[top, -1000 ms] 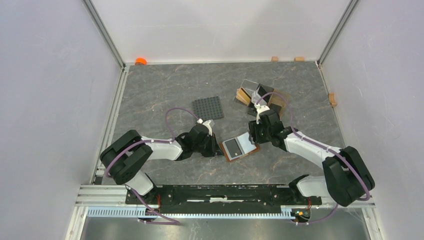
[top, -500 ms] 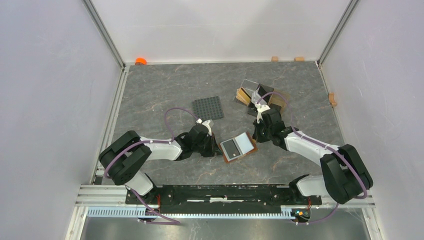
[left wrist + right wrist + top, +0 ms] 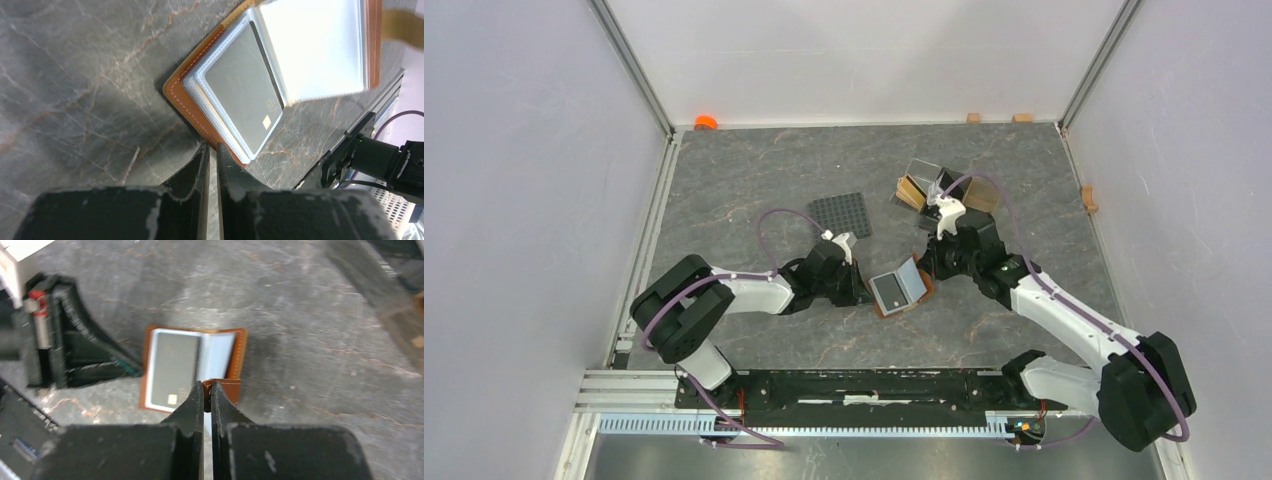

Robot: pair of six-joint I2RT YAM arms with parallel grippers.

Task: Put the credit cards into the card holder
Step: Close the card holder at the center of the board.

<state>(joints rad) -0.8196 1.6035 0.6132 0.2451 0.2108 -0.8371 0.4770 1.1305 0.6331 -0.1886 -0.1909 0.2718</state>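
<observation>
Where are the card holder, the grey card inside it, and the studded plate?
card holder (image 3: 174, 90), left wrist view, leather corner.
grey card (image 3: 242, 100), left wrist view, face.
studded plate (image 3: 841, 214), top external view, centre.

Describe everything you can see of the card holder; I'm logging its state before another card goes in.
The card holder is tan-brown leather with pale stitching and lies open on the grey marbled table. Inside are clear plastic sleeves; one holds a grey chip card. Its right half looks lifted, with a leather flap pinched in the shut right hand. The shut left hand meets its opposite edge.
</observation>
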